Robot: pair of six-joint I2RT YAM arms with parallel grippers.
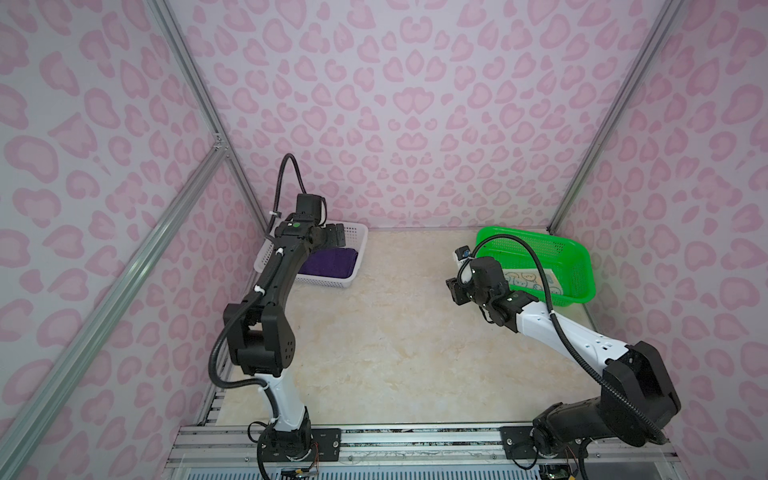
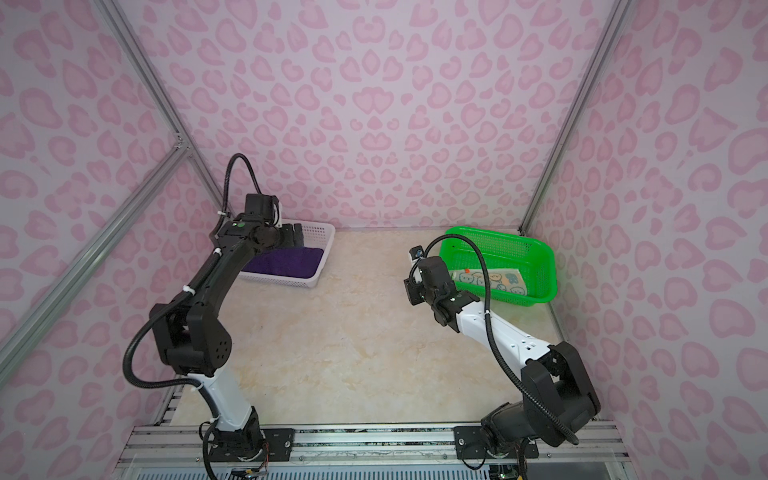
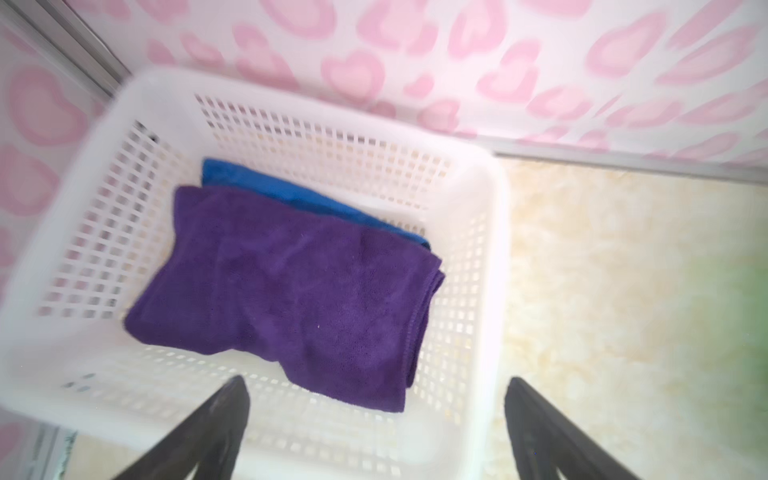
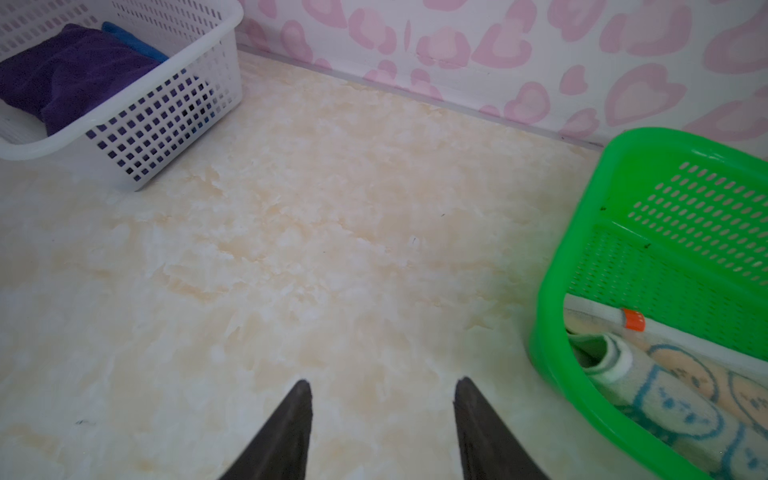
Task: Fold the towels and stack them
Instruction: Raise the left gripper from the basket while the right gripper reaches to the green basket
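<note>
Your white basket (image 3: 494,249) holds the purple towel (image 3: 291,291) over the blue towel (image 3: 270,187); the green basket (image 4: 548,324) holds the rabbit towel (image 4: 673,411). Your left gripper (image 3: 376,380) gapes wide above the purple towel, empty. Your right gripper (image 4: 384,380) hangs parted over the bare table (image 4: 332,249), touching nothing.

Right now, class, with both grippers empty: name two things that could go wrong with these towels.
1. The purple towel lies over the blue towel, so the open left gripper may pinch both.
2. The rabbit towel sits against the green basket wall; the right gripper may strike the rim.
</note>
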